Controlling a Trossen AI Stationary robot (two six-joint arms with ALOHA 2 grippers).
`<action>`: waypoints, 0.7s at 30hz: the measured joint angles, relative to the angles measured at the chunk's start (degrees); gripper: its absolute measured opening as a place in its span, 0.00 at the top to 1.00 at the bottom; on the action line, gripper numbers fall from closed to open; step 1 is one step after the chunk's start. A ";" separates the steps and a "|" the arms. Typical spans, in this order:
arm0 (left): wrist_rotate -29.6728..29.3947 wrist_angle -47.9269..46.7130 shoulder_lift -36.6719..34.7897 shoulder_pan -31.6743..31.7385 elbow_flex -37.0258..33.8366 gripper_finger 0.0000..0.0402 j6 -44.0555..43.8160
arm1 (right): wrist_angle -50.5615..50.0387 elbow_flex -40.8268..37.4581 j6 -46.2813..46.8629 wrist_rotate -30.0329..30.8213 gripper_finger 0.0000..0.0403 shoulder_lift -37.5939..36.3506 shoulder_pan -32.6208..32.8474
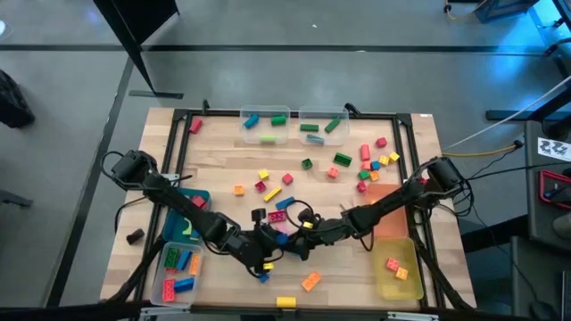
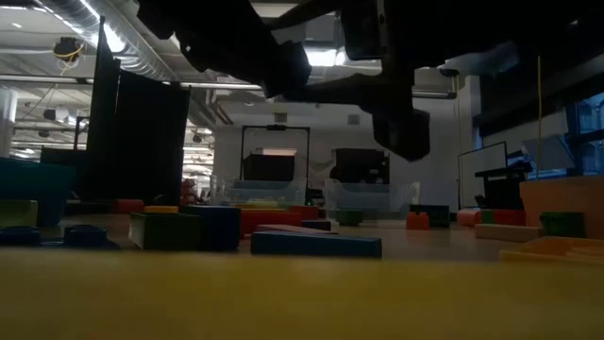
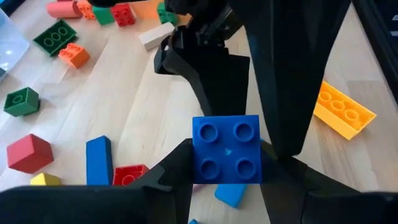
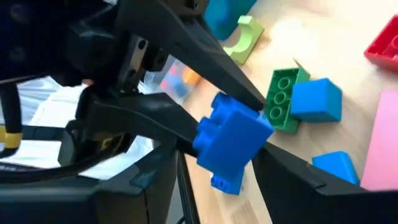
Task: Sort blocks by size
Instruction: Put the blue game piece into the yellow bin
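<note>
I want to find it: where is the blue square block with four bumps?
The blue four-stud block is off the table near its front middle, gripped by the left gripper, with the right one still open around it.

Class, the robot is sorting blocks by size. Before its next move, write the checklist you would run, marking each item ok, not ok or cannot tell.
1. Blue brick clamped between the left end effector fingers: ok.
2. Right end effector brought up to the same brick: ok.
3. Brick lifted off the table: ok.
4. Space under the brick free of other blocks: not ok; a blue bar and a red brick lie close below.
5. Which bin suits this brick's size: cannot tell.
</note>
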 joint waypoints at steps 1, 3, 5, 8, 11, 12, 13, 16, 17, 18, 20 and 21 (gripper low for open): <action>0.04 0.19 0.00 0.00 0.00 0.67 0.69 | 0.02 0.00 -0.07 0.63 0.49 0.00 0.06; 0.02 0.48 0.00 -0.19 0.00 0.67 1.26 | 0.03 0.00 -0.08 0.74 0.49 0.00 0.09; 0.02 0.74 0.00 -0.33 0.00 0.67 2.18 | 0.11 0.00 -0.08 0.70 0.49 0.00 0.07; 0.04 0.86 0.02 -0.37 0.00 0.67 2.48 | 0.23 0.00 -0.11 0.74 0.51 0.00 0.07; 0.04 0.87 0.02 -0.36 -0.04 0.66 2.51 | 0.32 0.00 -1.29 1.20 0.59 0.00 0.06; 0.04 0.86 0.02 -0.37 -0.06 0.66 2.57 | 0.30 0.00 -1.60 1.20 0.62 0.00 0.06; 0.04 0.85 0.02 -0.37 -0.07 0.65 2.64 | 0.27 0.00 -1.73 1.19 0.66 0.00 0.06; -0.09 0.78 0.02 -0.37 -0.09 0.63 2.61 | 0.27 0.00 -1.79 1.20 0.77 0.00 0.09; 0.00 0.76 0.02 -0.37 -0.09 0.61 2.54 | 0.24 0.00 -2.09 1.20 0.78 -0.02 0.09; 0.23 0.76 0.04 -0.37 -0.09 0.60 2.48 | 0.23 0.00 -2.92 1.20 0.78 -0.02 0.09; 0.31 0.78 0.04 -0.37 -0.09 0.58 2.03 | 0.21 0.00 -3.93 1.20 0.78 -0.02 0.09; 0.31 0.78 0.04 -0.37 -0.09 0.56 1.65 | 0.15 0.02 -4.48 1.20 0.78 -0.02 0.09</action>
